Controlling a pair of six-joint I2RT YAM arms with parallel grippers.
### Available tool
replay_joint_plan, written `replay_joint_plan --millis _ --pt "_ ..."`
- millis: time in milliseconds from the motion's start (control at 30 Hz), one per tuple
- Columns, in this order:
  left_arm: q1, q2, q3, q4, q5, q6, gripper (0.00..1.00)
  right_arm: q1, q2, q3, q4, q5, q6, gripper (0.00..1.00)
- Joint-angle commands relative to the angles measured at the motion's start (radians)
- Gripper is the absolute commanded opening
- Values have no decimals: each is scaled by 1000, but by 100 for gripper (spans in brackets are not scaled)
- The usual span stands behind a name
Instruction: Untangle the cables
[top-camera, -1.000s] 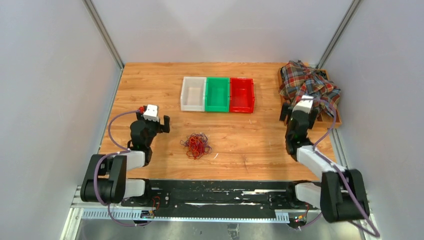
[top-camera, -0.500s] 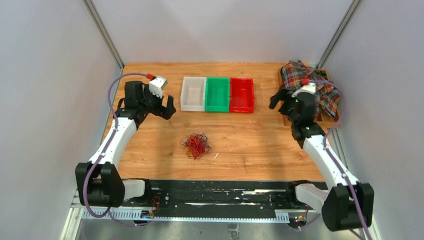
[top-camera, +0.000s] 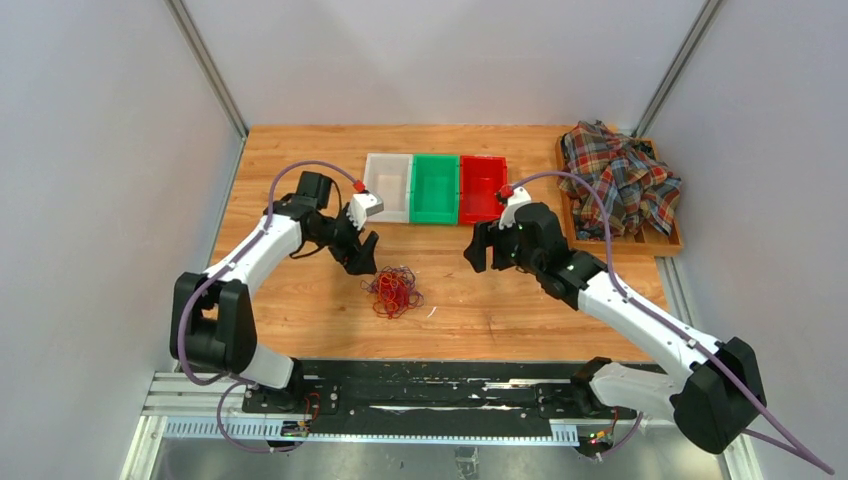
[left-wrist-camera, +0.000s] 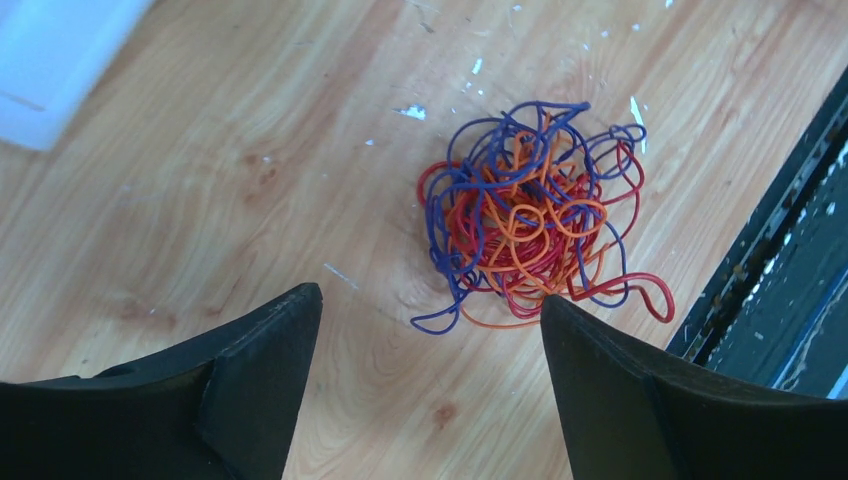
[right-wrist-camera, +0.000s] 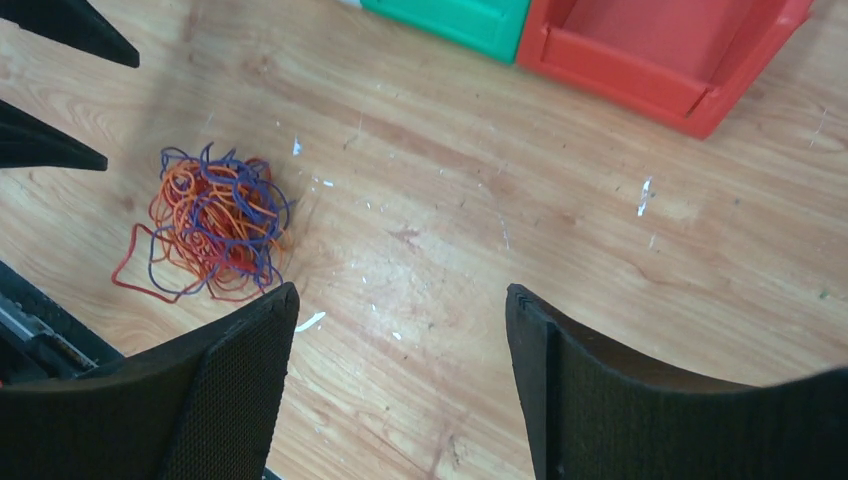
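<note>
Left gripper (top-camera: 361, 262), cables (top-camera: 393, 291), right gripper (top-camera: 487, 258): nothing held.
My left gripper, jaws spread wide, hovers just left of the cables without touching them; the red, orange and purple tangle lies on the wooden table (top-camera: 500, 312); my right gripper, jaws equally wide and empty, stands well to the cables' right.

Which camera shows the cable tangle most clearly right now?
The left wrist view: the cables sit mid-frame, unobstructed, with red, orange and blue strands and single loops easy to tell apart. The right wrist view shows the cables smaller, off to the left. The top view shows the cables only as a small reddish clump.
</note>
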Motion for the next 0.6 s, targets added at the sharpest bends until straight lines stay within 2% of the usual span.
replay_joint_plan --millis 0,267,367,500,567 --pt "-25 55 31 -53 54 149 82 24 9 -1 -89 -6 1 75" --pt "-67 112 27 -53 61 241 67 58 29 1 -77 12 17 66" --pt "-78 138 51 -65 69 246 57 65 39 4 -60 -4 25 63" --pt "-82 184 95 -115 82 283 38 67 76 38 -79 -47 27 52" --pt "-86 185 92 -119 81 294 32 70 79 40 -81 -54 27 49"
